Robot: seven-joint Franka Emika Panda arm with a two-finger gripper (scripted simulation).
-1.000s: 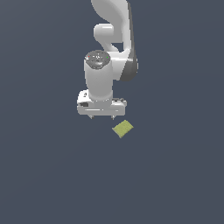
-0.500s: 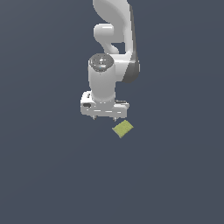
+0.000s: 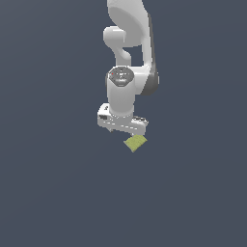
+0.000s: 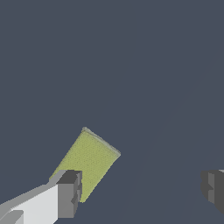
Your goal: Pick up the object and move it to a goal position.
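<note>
None of the task looks done in the exterior view: the object (image 3: 135, 143) lies ungrasped just below the gripper (image 3: 123, 128), bare floor all round. In the wrist view the fingers (image 4: 69, 194) stand spread wide, the object beside one (not centred between them).

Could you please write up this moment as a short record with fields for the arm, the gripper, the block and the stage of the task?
arm: one white arm, reaching down over a plain dark surface
gripper: open, fingers wide apart in the wrist view, nothing between them
block: small flat yellow-green rectangle, lying on the surface, turned at an angle
relation: one finger overlaps the block's edge in the wrist view; the block is off centre, not midway between the fingers
stage: block not yet grasped
goal marker: none visible
</note>
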